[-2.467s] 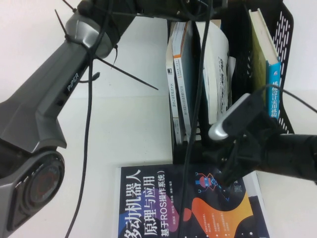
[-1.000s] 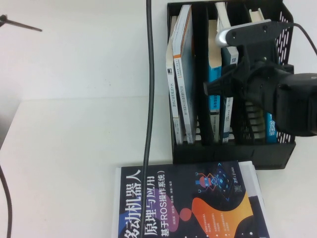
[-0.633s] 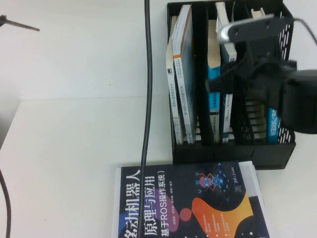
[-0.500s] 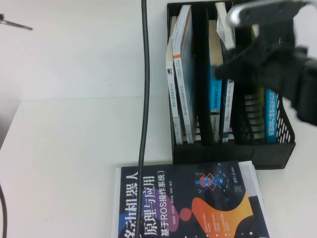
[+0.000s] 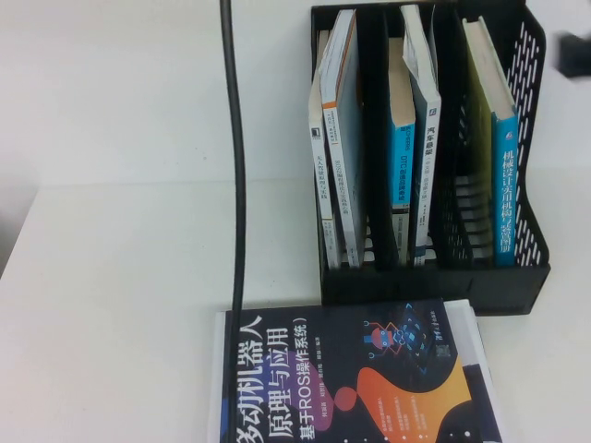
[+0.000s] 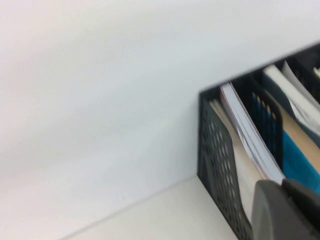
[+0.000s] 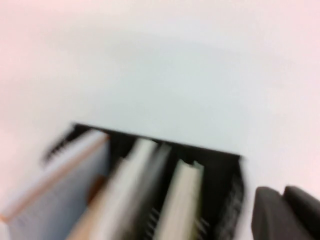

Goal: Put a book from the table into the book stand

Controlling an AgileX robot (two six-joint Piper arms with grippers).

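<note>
Book (image 5: 423, 111), white-spined, stands upright in the middle compartment of the book stand (image 5: 434, 281) at the table's (image 5: 138, 277) far right. The left gripper (image 6: 287, 210) is shut on nothing and the right gripper (image 7: 285, 215) is nearly closed. Half a second ago the right arm covered the stand; it has since withdrawn.

The book stand (image 6: 216, 150) holds upright books (image 6: 250, 135); a blurred grey part, perhaps the left pincer (image 6: 285, 210), sits nearby.

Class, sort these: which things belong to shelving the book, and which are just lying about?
Job: thin white-spined book in black plastic book stand's middle compartment; white table; right gripper right of stand; left gripper facing stand's side wall.
Idle: dark navy book; blue-spined books.
</note>
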